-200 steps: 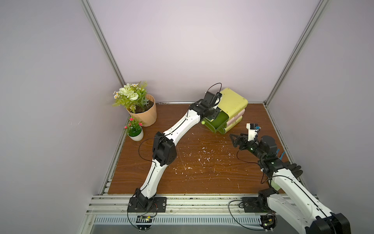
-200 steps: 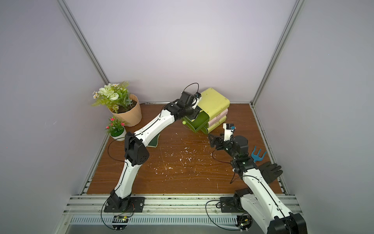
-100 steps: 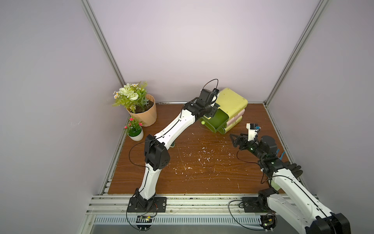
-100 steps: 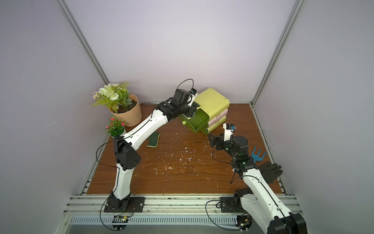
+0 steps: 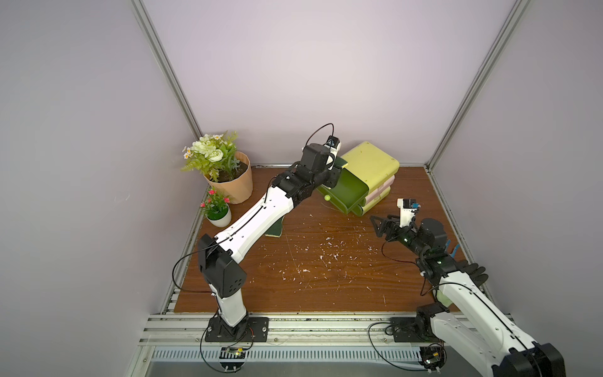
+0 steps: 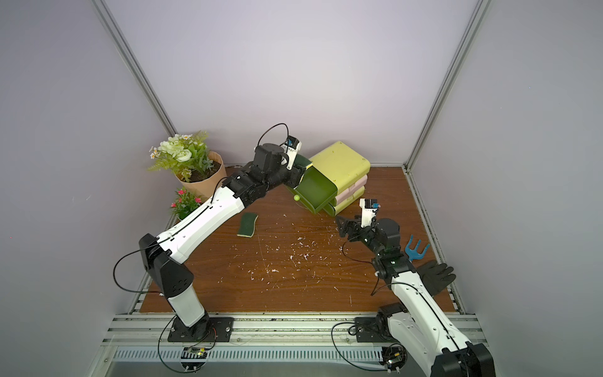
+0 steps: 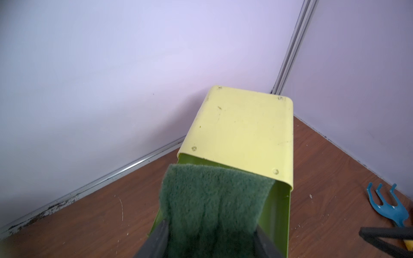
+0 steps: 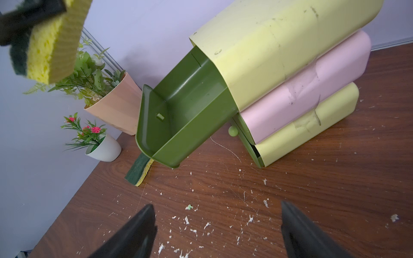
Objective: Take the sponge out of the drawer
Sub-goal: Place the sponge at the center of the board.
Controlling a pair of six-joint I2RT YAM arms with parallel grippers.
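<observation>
Two sponges, each green on yellow: the held sponge [image 7: 214,201] and the loose sponge [image 6: 247,224]

One drawer cabinet [image 5: 372,163] of three stacked tiers, two yellow and one pink, with one green drawer [image 8: 185,107] pulled out

Two potted plants: the large plant [image 5: 217,163] in a tan pot and the small plant [image 5: 215,204] in a white pot

One blue rake [image 6: 415,252] with three prongs

One black glove [image 6: 435,277]

One wooden worktop [image 5: 326,277]

Two robot arms, each with one hand: the left hand [image 7: 211,226] and the right hand [image 8: 216,223]
</observation>
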